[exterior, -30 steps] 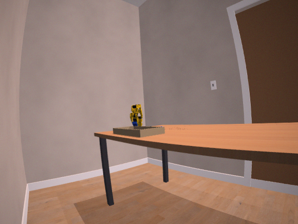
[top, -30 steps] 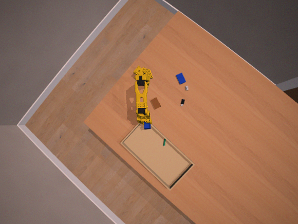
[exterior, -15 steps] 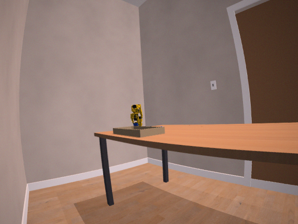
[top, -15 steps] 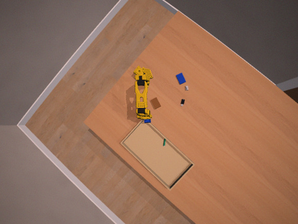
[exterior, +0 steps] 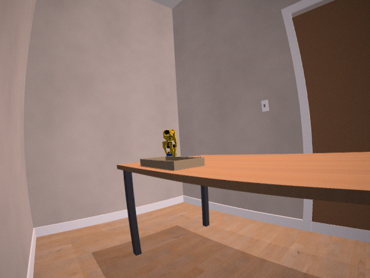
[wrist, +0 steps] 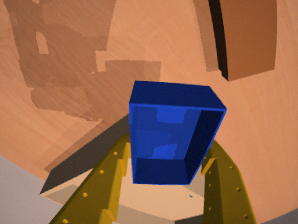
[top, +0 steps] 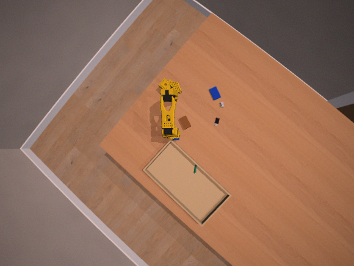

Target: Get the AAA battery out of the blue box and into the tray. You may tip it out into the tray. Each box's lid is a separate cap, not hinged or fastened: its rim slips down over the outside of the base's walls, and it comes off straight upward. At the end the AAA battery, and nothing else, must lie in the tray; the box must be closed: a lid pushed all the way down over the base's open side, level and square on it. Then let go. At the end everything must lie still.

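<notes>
My gripper (wrist: 172, 152) is shut on the blue box base (wrist: 174, 135), which is open and has no lid. I see no battery inside it. In the overhead view the gripper (top: 174, 137) holds the base (top: 176, 139) above the table, just outside the near corner of the tray (top: 186, 182). The green AAA battery (top: 195, 169) lies in the tray near its upper long wall. The blue lid (top: 215, 93) lies flat on the table, far right of the arm. In the side view the gripper (exterior: 169, 153) is behind the tray (exterior: 172, 162).
A brown closed box (top: 184, 122) stands just right of the arm and also shows in the wrist view (wrist: 242, 26). A small white object (top: 222, 104) and a small black and white object (top: 216, 121) lie below the lid in the overhead view, to the right of the brown box.
</notes>
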### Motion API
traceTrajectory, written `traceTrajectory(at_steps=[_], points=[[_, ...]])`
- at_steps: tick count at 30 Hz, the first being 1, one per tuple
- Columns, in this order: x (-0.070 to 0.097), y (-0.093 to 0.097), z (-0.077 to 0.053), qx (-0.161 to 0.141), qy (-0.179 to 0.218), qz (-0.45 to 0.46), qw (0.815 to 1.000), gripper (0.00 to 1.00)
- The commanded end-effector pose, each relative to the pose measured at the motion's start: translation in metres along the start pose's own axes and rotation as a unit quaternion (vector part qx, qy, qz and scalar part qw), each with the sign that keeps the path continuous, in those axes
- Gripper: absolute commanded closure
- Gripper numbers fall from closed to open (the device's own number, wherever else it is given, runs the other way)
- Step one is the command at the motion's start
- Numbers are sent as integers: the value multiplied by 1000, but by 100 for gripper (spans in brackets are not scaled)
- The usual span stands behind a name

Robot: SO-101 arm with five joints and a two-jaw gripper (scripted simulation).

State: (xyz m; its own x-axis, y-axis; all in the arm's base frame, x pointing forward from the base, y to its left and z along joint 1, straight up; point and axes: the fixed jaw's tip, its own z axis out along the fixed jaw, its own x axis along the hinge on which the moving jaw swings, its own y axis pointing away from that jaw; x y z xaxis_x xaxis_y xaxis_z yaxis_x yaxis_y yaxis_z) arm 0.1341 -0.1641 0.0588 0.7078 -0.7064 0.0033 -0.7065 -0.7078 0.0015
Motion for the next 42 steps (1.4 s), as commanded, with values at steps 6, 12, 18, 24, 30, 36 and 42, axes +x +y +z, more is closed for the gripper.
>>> traceTrajectory(at_steps=[6, 12, 18, 24, 30, 36, 42], points=[[-2, 2, -14, 0, 9, 0, 1000, 80], [-4, 2, -14, 1, 3, 0, 1000, 80], [-6, 2, -14, 1, -1, 0, 1000, 80], [-6, 2, -14, 1, -2, 0, 1000, 80], [-6, 2, -14, 1, -2, 0, 1000, 80], [-6, 2, -14, 1, -2, 0, 1000, 80], [-6, 2, -14, 1, -2, 0, 1000, 80]])
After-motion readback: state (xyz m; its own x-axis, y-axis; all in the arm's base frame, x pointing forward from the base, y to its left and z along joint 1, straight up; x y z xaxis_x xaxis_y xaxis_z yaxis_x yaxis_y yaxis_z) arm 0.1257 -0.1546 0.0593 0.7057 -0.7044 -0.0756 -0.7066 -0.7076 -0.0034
